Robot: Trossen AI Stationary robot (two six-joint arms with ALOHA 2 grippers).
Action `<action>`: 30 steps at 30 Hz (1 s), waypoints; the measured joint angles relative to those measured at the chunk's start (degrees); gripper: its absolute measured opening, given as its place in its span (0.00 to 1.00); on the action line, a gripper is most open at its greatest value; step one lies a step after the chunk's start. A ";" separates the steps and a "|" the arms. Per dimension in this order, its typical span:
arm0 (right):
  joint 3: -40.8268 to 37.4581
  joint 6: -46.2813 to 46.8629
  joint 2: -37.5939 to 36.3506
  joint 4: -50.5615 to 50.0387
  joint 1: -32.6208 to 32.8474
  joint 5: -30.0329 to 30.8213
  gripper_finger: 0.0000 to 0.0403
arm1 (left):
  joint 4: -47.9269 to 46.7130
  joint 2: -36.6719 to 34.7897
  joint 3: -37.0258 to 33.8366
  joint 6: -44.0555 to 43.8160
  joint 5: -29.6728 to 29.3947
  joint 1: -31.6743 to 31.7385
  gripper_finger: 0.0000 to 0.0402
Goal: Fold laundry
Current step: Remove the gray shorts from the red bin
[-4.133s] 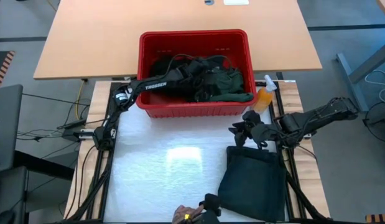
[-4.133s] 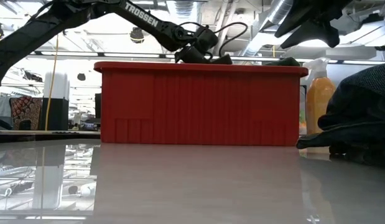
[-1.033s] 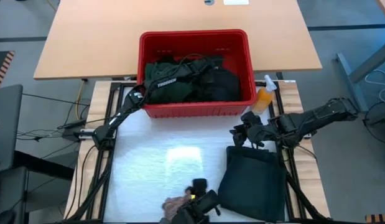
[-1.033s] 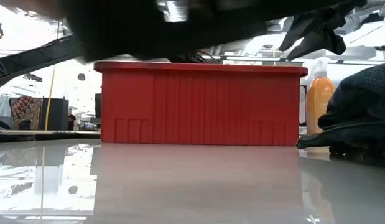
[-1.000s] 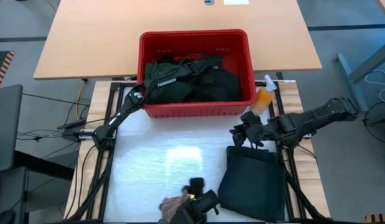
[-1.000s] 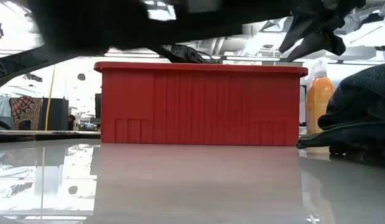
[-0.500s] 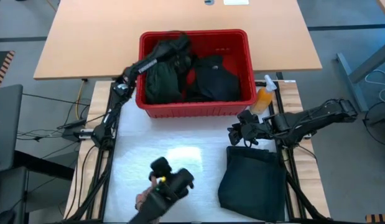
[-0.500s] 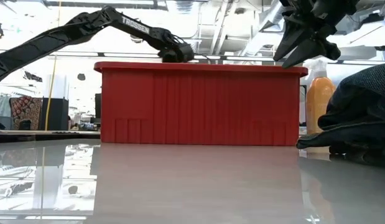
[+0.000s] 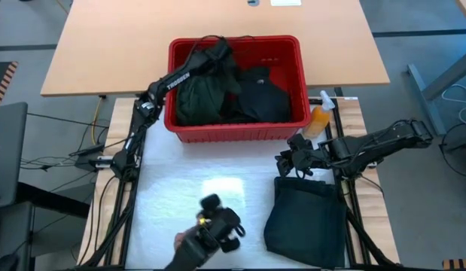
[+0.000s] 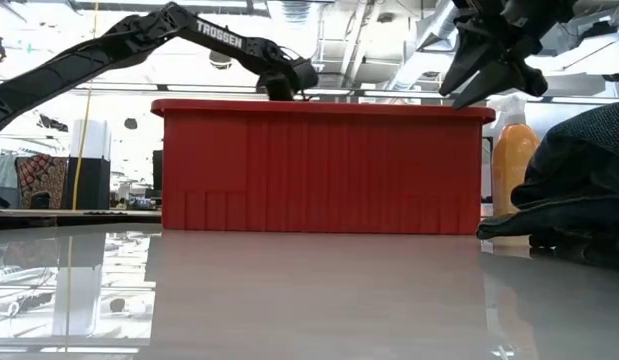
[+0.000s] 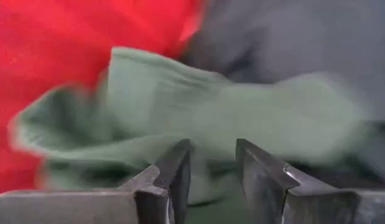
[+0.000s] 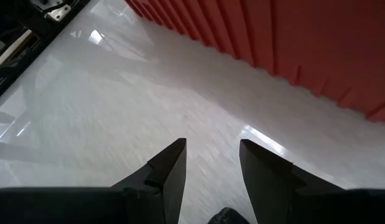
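A red basket [image 9: 234, 135] at the table's far side holds a dark green garment [image 9: 195, 98] on its left and a black garment [image 9: 263, 94] on its right. My left gripper [image 9: 220, 56] reaches into the basket's far left part, its fingers apart at the green garment [image 11: 180, 106]. In the low view my left gripper [image 10: 287, 86] sits at rim height. Another dark garment [image 9: 304, 218] lies folded flat on the table's right near side. My right gripper [image 9: 287, 160] hovers open just beyond that garment's far edge, above bare table [image 12: 117, 99]. My left gripper has the green garment [image 11: 211, 171] at its two parted fingers, coming from above and slanting down into the basket. Whether any of it is held, one layer or several, I cannot tell. The garment lies bunched on the basket floor below the gripper.
An orange spray bottle [image 9: 320, 119] stands right of the basket, close to my right arm. At the table's near edge a person's hand [image 9: 180, 242] holds a black device [image 9: 217, 224]. The white table surface [image 9: 210, 181] between basket and near edge is bare.
My left gripper has risen and moved from the basket's middle toward its far left part. The green garment has been drawn into a bunch on the left, baring some red floor in the middle. The hand with the black device has shifted leftward along the near edge.
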 joint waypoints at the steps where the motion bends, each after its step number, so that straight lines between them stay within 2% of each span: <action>1: 0.00 0.00 0.00 0.09 0.00 0.00 0.44 | 0.40 0.00 0.00 1.36 2.69 -0.78 0.31; 5: 0.00 0.00 0.00 0.91 0.04 0.00 0.44 | 5.75 0.00 -2.27 5.77 8.84 -4.09 0.41; 13: 0.00 0.00 0.00 1.60 0.04 -1.44 0.44 | 20.25 0.11 -12.95 16.54 10.40 -9.23 0.64; 16: 0.00 0.00 0.00 1.60 0.37 -1.45 0.44 | 29.23 0.11 -18.65 19.78 11.40 -10.70 0.67; 20: 0.00 -0.02 0.00 1.53 0.37 -1.75 0.44 | 34.55 0.17 -23.60 26.48 12.38 -12.42 0.67; 26: 0.00 -0.05 0.00 1.54 0.37 -5.17 0.44 | 39.66 1.11 -23.52 22.97 11.55 -11.03 0.66; 30: 0.00 -0.14 0.00 1.52 0.37 -6.34 0.44 | 33.66 5.21 -19.28 12.20 15.50 -9.00 0.66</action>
